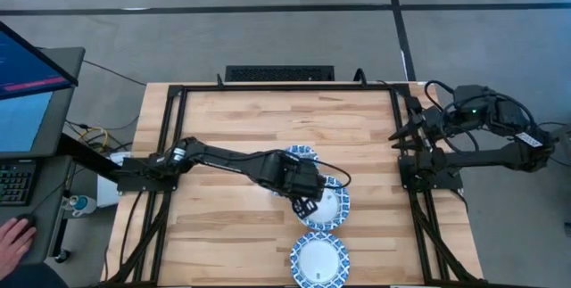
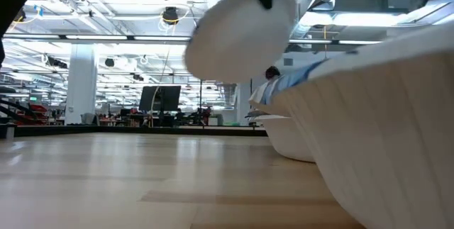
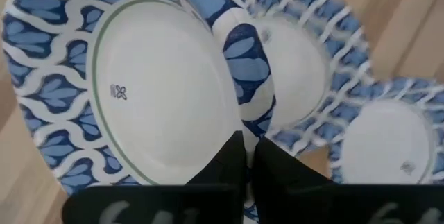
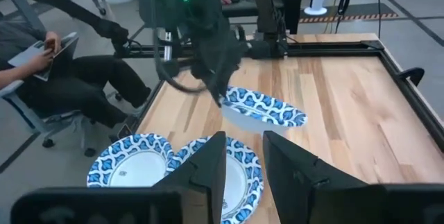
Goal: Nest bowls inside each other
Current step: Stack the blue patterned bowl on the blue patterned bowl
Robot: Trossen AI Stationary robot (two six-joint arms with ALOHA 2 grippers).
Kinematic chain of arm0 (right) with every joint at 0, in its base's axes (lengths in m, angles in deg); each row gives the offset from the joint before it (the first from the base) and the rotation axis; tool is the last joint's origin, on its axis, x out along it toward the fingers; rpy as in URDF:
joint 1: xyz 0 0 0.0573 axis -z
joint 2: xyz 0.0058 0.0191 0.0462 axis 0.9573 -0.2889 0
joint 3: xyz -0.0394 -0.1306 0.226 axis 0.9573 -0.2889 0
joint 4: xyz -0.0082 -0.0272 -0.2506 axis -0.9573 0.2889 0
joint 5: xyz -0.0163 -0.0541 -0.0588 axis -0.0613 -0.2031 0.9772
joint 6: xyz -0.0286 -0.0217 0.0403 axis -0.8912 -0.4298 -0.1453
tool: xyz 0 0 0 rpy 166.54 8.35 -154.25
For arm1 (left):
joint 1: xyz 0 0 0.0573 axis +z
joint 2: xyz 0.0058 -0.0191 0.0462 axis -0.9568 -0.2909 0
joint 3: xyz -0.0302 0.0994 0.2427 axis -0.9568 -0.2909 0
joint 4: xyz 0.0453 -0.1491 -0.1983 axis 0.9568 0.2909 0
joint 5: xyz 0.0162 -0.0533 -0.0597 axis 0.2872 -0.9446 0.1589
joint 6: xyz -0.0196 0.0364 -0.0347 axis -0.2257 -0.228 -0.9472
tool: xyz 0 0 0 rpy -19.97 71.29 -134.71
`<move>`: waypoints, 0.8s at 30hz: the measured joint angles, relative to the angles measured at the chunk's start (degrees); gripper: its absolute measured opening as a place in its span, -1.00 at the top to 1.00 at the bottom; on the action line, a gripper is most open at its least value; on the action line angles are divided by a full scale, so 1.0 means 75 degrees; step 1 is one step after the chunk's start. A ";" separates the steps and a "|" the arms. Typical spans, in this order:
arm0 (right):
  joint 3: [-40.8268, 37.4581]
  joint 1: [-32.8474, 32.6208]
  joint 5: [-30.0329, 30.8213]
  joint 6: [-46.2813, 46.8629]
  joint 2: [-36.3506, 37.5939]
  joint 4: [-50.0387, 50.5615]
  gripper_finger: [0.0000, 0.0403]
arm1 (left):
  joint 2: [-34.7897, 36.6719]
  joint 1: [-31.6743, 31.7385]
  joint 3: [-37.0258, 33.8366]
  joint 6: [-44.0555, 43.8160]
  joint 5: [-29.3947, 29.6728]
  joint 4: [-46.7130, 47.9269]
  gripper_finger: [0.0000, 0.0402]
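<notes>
Three blue-rimmed white bowls show. My left gripper is shut on one bowl, held in the air above the table's middle; this bowl shows in the high view partly under the arm and hangs at the top of the low view. A second bowl rests on its base just under the gripper. A third bowl sits by the near edge. My right gripper is open and waits at the table's right edge. My left gripper pinches the lifted bowl's patterned rim between its two fingers, one finger on the inner side and one on the outer. The fingers come down at a slant from above onto the rim's nearer end. The bowl is clear of the table and tilted.
A black frame borders the wooden table on the left, far and right sides. Bare wood lies left of the bowls and toward the far edge. A person sits beyond the table's left side; a hand rests by a keyboard.
</notes>
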 joint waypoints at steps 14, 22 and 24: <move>0.0001 0.0000 0.0032 0.0001 -0.0014 -0.0030 0.41 | -0.0059 0.0060 0.0140 0.2846 -0.0770 -0.1147 1.00; 0.0001 0.0003 0.0212 0.0022 -0.0012 -0.0030 0.41 | -0.0059 0.0046 0.0137 0.3891 -0.1283 -0.1632 1.00; 0.0001 0.0003 0.0210 0.0062 -0.0012 -0.0030 0.41 | -0.0059 0.0052 0.0137 0.3963 -0.1312 -0.1673 1.00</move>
